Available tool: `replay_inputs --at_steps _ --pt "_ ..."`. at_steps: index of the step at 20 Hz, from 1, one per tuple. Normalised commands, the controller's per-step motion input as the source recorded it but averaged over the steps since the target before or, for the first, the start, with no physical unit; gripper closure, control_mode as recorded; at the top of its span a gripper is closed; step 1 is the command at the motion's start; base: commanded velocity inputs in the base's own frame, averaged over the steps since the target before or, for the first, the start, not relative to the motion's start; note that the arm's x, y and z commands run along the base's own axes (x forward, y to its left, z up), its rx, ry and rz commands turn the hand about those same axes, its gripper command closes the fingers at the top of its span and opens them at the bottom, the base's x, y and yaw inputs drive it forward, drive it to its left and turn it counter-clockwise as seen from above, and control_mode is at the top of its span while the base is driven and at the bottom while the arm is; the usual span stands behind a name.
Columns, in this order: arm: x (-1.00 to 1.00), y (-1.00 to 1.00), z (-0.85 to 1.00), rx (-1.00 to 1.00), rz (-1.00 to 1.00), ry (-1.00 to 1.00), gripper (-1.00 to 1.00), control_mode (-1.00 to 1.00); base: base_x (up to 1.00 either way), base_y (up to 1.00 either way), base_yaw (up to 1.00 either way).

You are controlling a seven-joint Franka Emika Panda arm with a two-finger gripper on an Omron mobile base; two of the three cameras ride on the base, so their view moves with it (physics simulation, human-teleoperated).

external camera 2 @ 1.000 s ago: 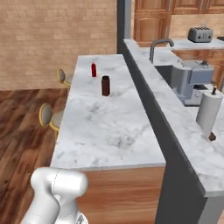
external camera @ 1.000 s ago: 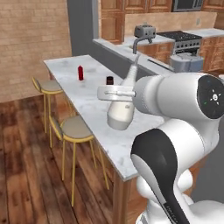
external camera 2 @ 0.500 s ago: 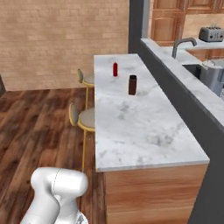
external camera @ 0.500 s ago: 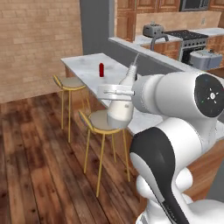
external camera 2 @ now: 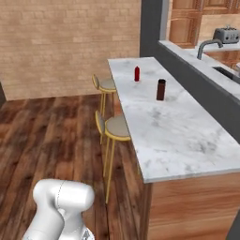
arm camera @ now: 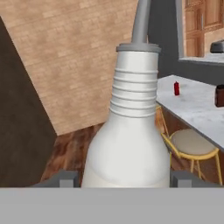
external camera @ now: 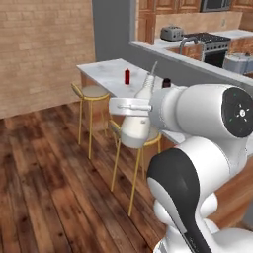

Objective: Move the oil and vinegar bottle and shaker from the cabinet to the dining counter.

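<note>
My gripper (external camera: 132, 106) is shut on the oil and vinegar bottle (external camera: 135, 129), a pale pear-shaped bottle with a thin spout, held upright in the air above the wooden floor, left of the dining counter (external camera: 105, 71). In the hand view the bottle (arm camera: 129, 144) looms close between the two dark fingertips (arm camera: 65, 178). The long marble dining counter (external camera 2: 173, 131) runs along the right in the right base view. The shaker is out of view.
A small red bottle (external camera 2: 137, 73) and a dark brown jar (external camera 2: 161, 89) stand on the dining counter. Two gold-legged stools (external camera 2: 117, 127) stand along its front. Behind it are a raised grey ledge with a tap (external camera 2: 206, 44), a toaster and wooden cabinets (external camera 2: 180, 23). Open wooden floor lies to the left.
The whole scene has shifted as the base drove: the counter has slid rightward and more floor shows on the left. The bottle stays held in the gripper.
</note>
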Motion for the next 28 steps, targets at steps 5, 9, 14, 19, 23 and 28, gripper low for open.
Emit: replay_inputs --at_steps 5,9,14,19,23,28 --pt "0.00 0.00 0.00 0.00 0.00 0.00 1.00 1.00 0.54 0.53 -0.36" --pt "0.00 0.00 0.00 0.00 0.00 0.00 1.00 1.00 0.60 0.49 -0.38" --pt "0.00 0.00 0.00 0.00 0.00 0.00 1.00 1.00 0.61 0.50 -0.35" --pt "0.00 0.00 0.00 0.00 0.00 0.00 1.00 1.00 0.48 0.61 -0.30" --pt "0.00 0.00 0.00 0.00 0.00 0.00 1.00 1.00 0.55 0.40 -0.37" --pt "0.00 0.00 0.00 0.00 0.00 0.00 1.00 1.00 0.48 0.25 -0.31"
